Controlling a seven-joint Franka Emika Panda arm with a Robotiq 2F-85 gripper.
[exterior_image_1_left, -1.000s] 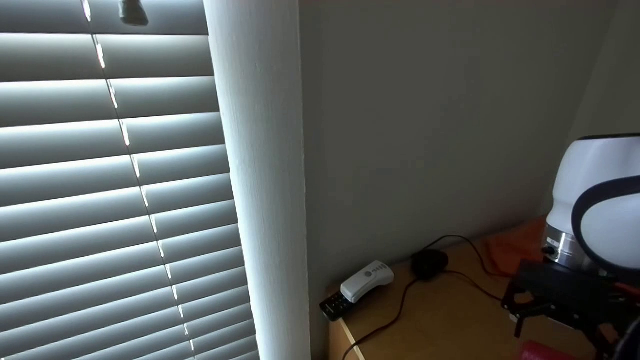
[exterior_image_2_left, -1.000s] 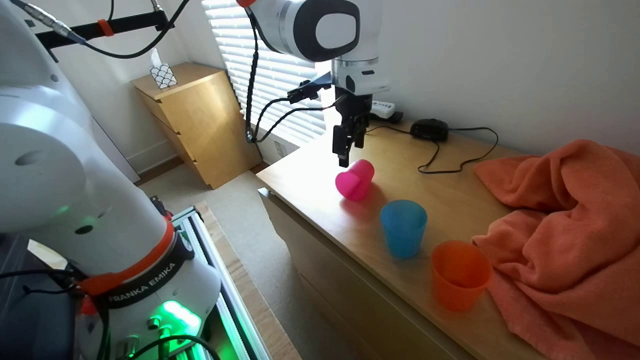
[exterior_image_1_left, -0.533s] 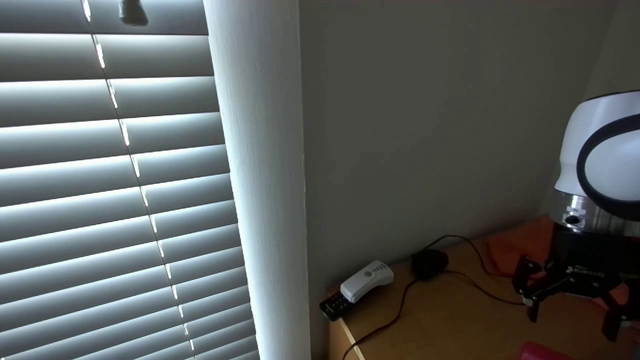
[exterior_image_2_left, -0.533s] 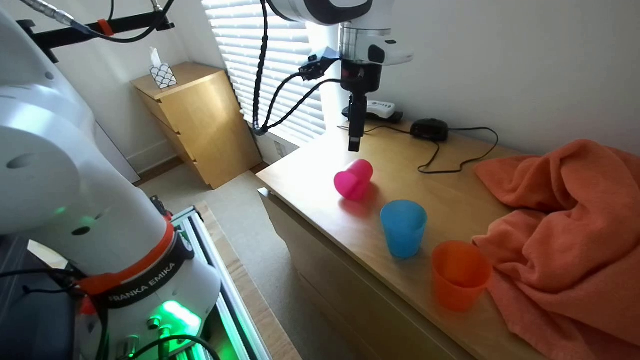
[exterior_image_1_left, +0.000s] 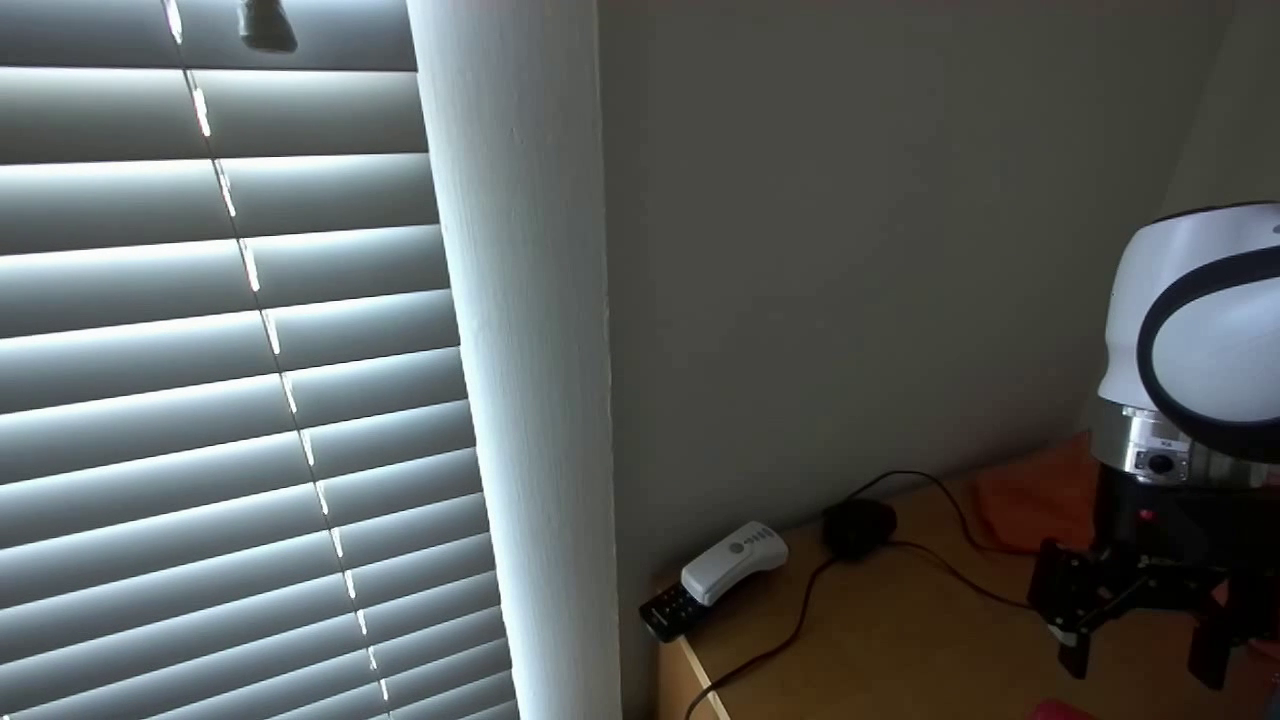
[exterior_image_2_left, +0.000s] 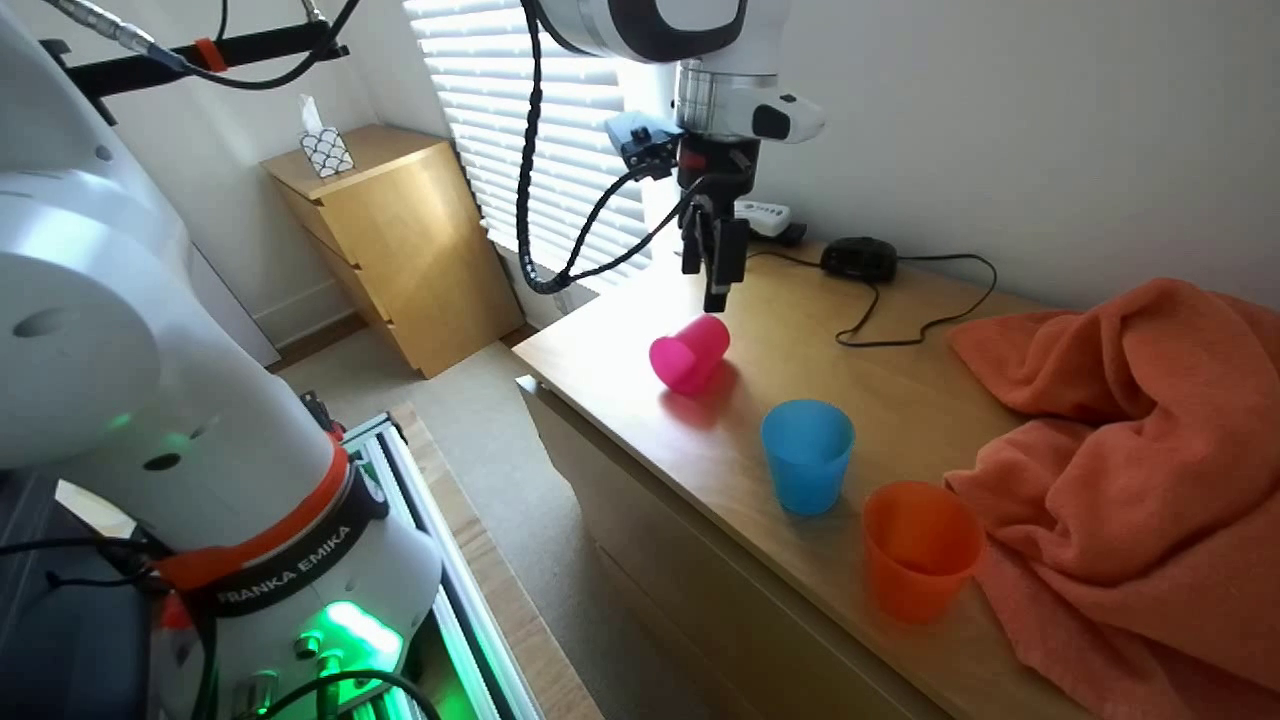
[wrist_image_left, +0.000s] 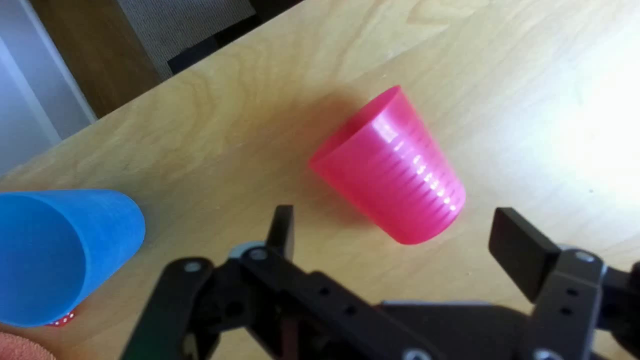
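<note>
My gripper is open and empty, its two black fingers pointing down and set wide apart. A pink cup lies on its side on the wooden top, just beyond the fingers in the wrist view, its mouth toward the upper left. In the exterior views the gripper hangs above the pink cup without visible contact. Only a sliver of the pink cup shows at the bottom edge of one exterior view. A blue cup stands upright nearby; it also shows in the wrist view. An orange cup stands beyond it.
An orange towel lies heaped beside the orange cup. A black device with a cable lies near the wall, with a white remote on a black one. The dresser's edge runs close to the cups. Blinds cover the window.
My gripper first rose and turned, then came down slightly and turned a little more, staying open. The pink cup has shifted slightly left in an exterior view. The blue and orange cups have not moved.
</note>
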